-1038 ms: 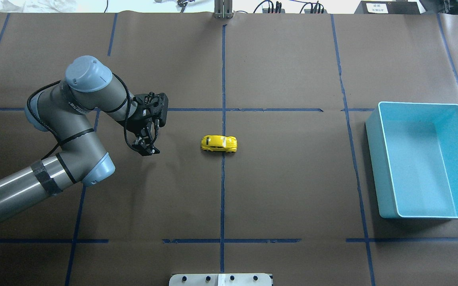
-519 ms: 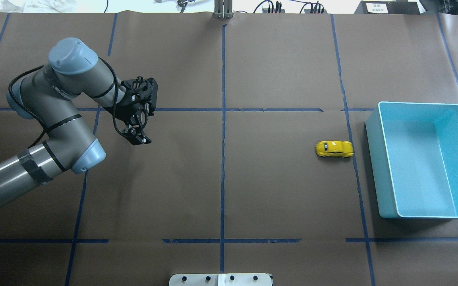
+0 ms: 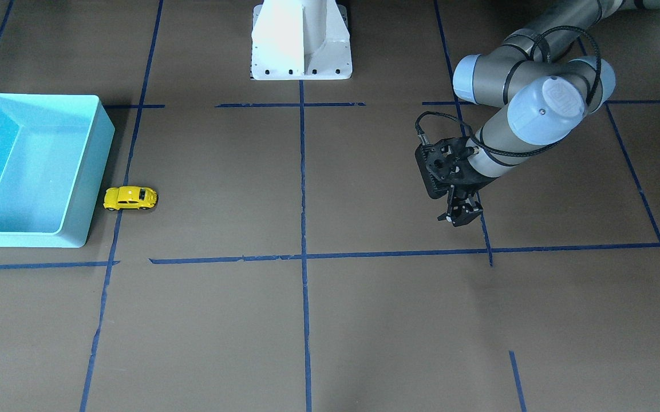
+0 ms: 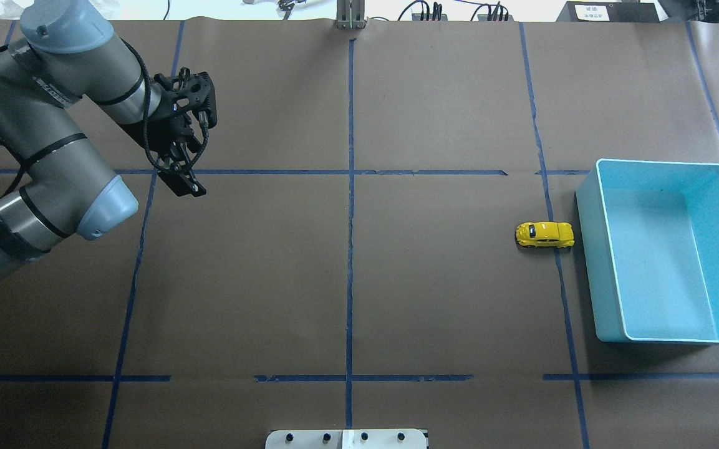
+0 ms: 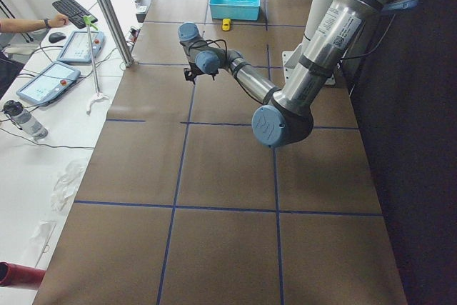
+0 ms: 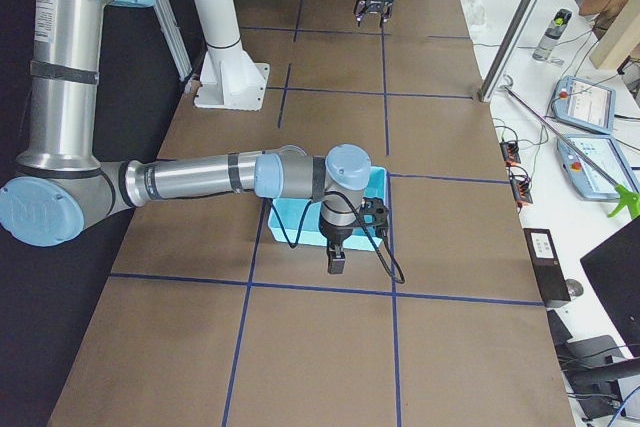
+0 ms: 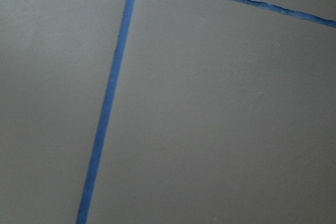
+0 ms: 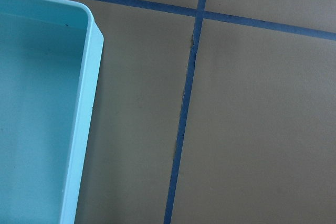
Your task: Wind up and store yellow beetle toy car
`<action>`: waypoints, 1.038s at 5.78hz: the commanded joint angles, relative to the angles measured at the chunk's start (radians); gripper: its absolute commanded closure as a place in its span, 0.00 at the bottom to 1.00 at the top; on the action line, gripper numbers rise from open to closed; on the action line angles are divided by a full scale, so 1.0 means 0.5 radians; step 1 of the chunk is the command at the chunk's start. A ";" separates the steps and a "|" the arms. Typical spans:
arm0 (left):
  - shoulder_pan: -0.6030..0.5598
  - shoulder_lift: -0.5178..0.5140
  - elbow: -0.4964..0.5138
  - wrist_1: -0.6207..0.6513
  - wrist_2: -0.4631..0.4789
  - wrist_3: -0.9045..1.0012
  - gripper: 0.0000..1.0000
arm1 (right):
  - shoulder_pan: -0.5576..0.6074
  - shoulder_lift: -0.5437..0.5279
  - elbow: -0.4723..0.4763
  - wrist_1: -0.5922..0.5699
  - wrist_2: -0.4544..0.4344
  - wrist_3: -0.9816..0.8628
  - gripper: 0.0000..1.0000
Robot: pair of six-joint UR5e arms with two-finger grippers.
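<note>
- light-blue bin (image 4: 587, 262): rectangular, smooth plastic, open top, right side
- yellow beetle toy car (image 4: 545, 234): rounded, glossy, outside bin, just beside its left wall
- left gripper (image 4: 188, 186): released, holding nothing
- right gripper (image 6: 336, 265): open or closed cannot tell, holding nothing

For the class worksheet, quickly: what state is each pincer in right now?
Left pincer: open, holding nothing.
Right pincer: open or closed cannot be told, holding nothing.
</note>
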 commanded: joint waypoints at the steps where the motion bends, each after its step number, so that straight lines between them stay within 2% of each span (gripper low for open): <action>1: -0.152 0.121 -0.204 0.393 0.007 -0.006 0.00 | 0.001 0.071 0.009 -0.001 0.003 0.001 0.00; 3: -0.414 0.253 -0.248 0.640 0.007 -0.012 0.00 | -0.017 0.200 0.024 -0.004 0.015 -0.002 0.00; 5: -0.669 0.315 -0.151 0.659 0.022 -0.296 0.00 | -0.152 0.277 0.128 -0.004 0.009 -0.002 0.00; 6: -0.783 0.379 -0.068 0.656 0.019 -0.313 0.00 | -0.283 0.514 0.135 -0.028 -0.018 0.004 0.00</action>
